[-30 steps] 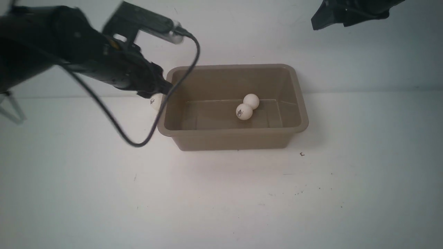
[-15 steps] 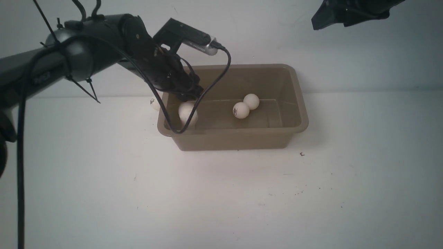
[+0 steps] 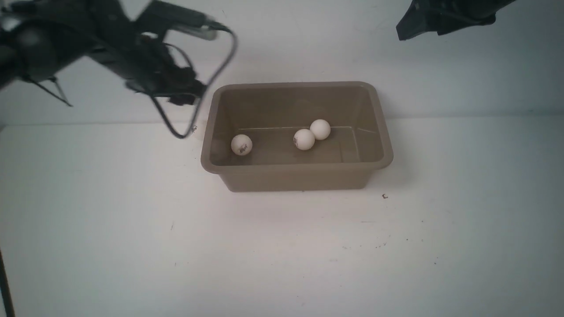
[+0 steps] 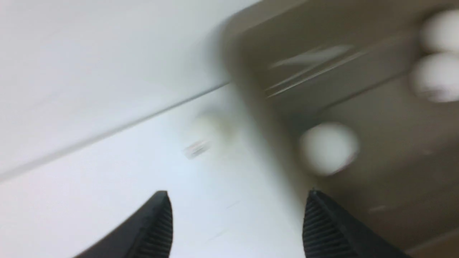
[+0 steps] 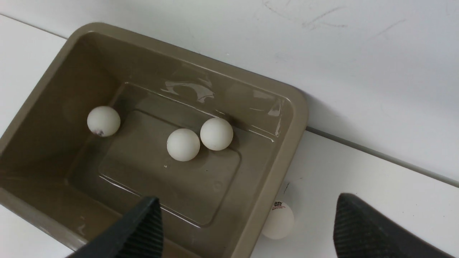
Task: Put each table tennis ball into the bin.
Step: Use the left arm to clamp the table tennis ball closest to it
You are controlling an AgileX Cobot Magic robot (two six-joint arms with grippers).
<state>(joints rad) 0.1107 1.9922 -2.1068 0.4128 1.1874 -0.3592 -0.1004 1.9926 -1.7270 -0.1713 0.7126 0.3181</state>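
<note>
We see a white desk (image 3: 282,255), matte and lightly scuffed. We note a small dark mark (image 3: 384,196) on it right of centre, with faint specks (image 3: 382,243) nearer the camera. Behind it we have a pale wall (image 3: 308,39); the right wrist view shows thin scratches (image 5: 319,18) on it.

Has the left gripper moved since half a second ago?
Yes. The left gripper has pulled back to the left: it hung over the bin's left end, and now it is outside that rim. A ball lies in the bin there.
</note>
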